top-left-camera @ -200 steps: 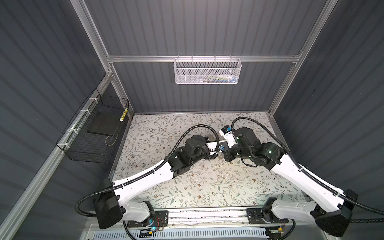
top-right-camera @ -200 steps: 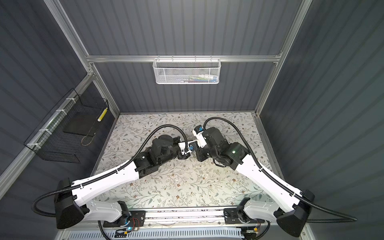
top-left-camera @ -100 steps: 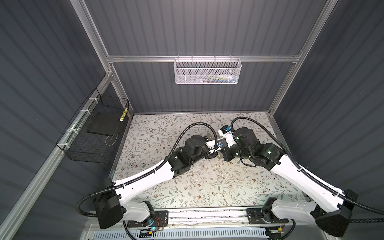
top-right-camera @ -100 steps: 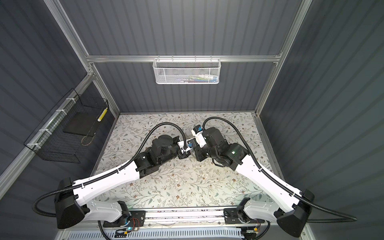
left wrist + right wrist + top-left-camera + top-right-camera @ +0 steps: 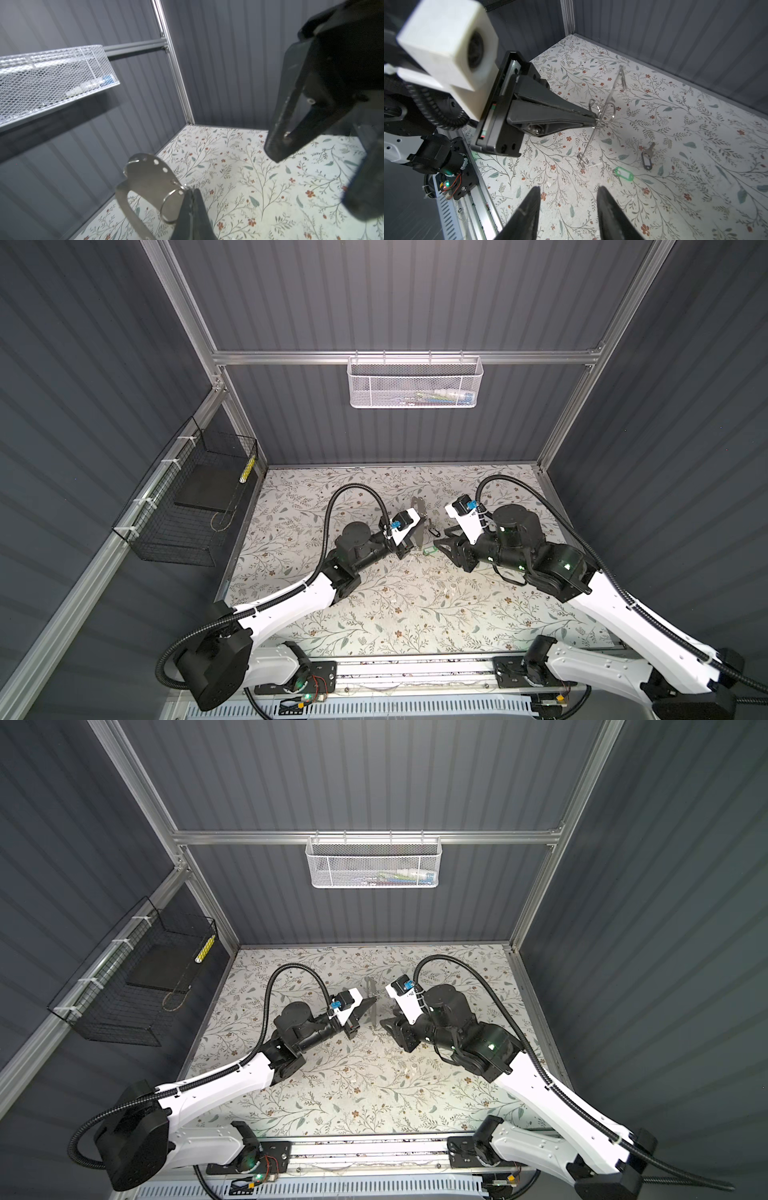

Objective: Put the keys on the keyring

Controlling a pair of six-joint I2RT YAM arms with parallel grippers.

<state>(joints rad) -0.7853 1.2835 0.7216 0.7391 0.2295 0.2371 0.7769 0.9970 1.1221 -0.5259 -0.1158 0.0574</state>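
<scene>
Worktop (image 5: 374, 614): flowered sheet; the loose items lie near its middle, between my two arms.
Left jaws: together, pinched at the edge of a plate and held up off the worktop.
Right jaws: apart and empty, hanging above the worktop to the right of the keyring.
Keyring (image 5: 145, 178): thin metal plate with holes, standing on edge; a split ring (image 5: 162, 204) hangs through one hole right at my left jaws.
Key (image 5: 646, 155): dark, flat on the worktop, just beside the green-tagged key on the far-edge side.
Second key: green tag with its small ring, flat on the worktop near the middle, untouched.
Step, as I judge it: grip the held keyring with my right jaws.
Doing it well: come across level to my left jaws, close on the held plate, leave its ring free, avoid nudging the key, and hold my left arm steady.
</scene>
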